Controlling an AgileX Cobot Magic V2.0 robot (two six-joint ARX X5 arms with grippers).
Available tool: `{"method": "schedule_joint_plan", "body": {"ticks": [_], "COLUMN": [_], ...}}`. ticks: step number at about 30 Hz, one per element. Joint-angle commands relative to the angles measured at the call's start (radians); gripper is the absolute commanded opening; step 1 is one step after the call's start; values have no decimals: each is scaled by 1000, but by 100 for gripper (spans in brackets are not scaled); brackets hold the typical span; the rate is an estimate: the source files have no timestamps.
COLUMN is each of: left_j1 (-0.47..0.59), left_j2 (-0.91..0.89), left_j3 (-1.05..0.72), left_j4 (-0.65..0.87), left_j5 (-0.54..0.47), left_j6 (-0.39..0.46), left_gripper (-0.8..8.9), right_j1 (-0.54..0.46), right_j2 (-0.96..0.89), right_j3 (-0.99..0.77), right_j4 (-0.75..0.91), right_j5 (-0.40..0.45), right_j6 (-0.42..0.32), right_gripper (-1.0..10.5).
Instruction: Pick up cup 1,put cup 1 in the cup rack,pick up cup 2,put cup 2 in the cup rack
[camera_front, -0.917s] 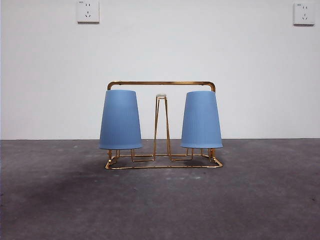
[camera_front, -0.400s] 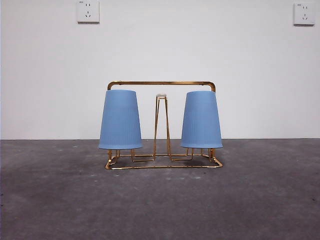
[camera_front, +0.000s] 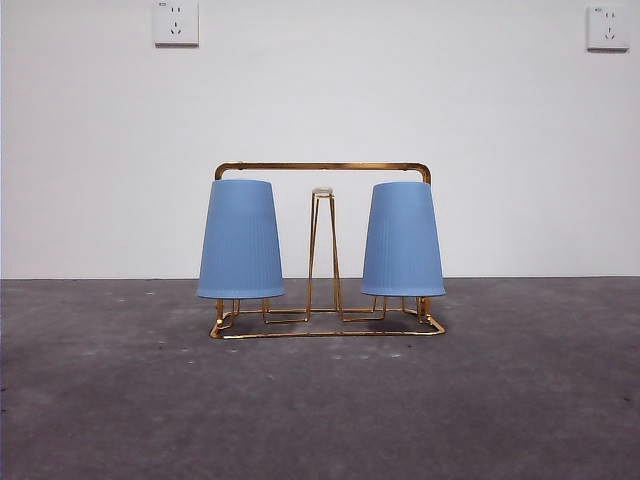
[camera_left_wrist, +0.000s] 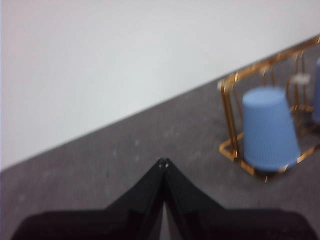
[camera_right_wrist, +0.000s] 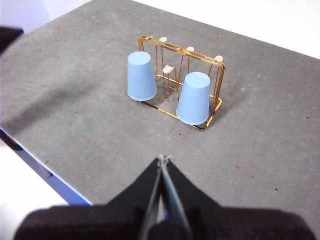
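Above grey table (camera_right_wrist: 280, 120), both claws (camera_right_wrist: 163, 159) (camera_left_wrist: 163, 161) hover closed, empty.

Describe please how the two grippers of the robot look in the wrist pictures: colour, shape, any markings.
The left gripper and the right gripper look alike: two matte black jaws, broad at the base and tapering to a thin pointed tip. No cables, labels or markings show. On the right gripper the inner jaw edges look paler, greyish. The left wrist picture is blurred.

White wall over a dark grey table

Two wall sockets (camera_front: 176, 22) (camera_front: 608, 27) sit high on the wall (camera_front: 320, 100), above the mottled table (camera_front: 320, 410)
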Motion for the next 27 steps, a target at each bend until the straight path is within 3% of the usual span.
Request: {"method": "schedule_joint_plan", "body": {"ticks": [1, 12, 19, 27], "left_j1": [4, 4, -35, -120], "left_j2": [-73, -240, -240, -240], "left_j3": [-108, -327, -327, -327], "left_j4": [46, 31, 10, 13], "left_j5": [-24, -101, -318, -240], "left_j6": [-36, -220, -346, -346], "left_gripper": [-4, -4, -4, -4], "right_j1": [0, 0, 0, 0], "right_j2": [-1, -1, -1, -1], "right_j3": [-7, -7, -7, -7], "right_j4": [-23, -23, -23, -23], "right_j5": [1, 1, 9, 9], "right_j6": [9, 9, 9, 9], "right_gripper": [2, 2, 2, 2]}}
